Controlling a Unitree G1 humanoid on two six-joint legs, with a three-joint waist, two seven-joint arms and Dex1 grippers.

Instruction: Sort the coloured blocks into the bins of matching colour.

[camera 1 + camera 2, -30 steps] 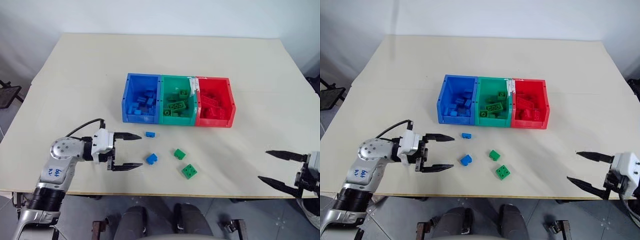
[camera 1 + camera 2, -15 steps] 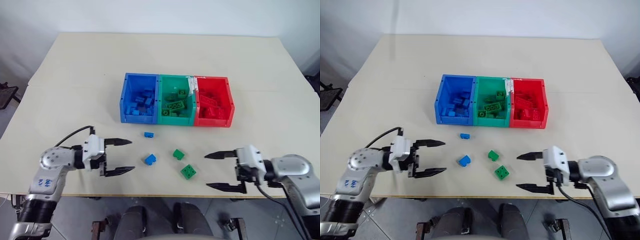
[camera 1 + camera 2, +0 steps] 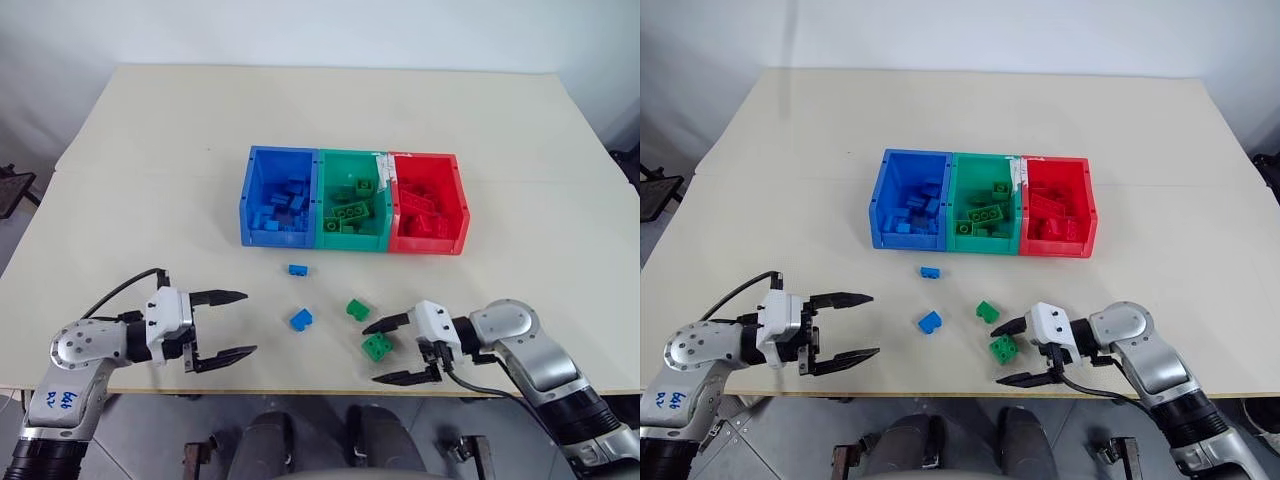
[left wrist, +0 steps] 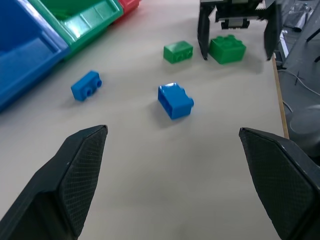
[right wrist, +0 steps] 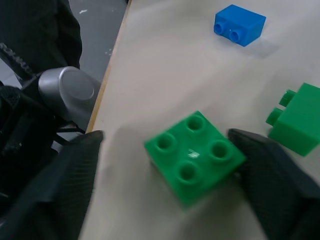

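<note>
Nearest, at the table's front edge: right gripper [image 3: 392, 350], jaws apart and straddling the four-stud green block [image 3: 377, 345], one finger touching or nearly touching a corner, placed so as to close on it; not yet gripped. Left gripper [image 3: 222, 325], at nine o'clock of the loose blocks, jaws wide, holds nothing, apparently standing clear. Loose blocks on the table [image 3: 150, 180], four: two green, the second [image 3: 357, 309] at eleven o'clock of the first; two blue, one [image 3: 300, 319] beside it, one [image 3: 297, 270] nearer the bins. Farthest: three joined bins, blue [image 3: 252, 190], green [image 3: 330, 165], red [image 3: 458, 195], each part-filled with matching blocks.
</note>
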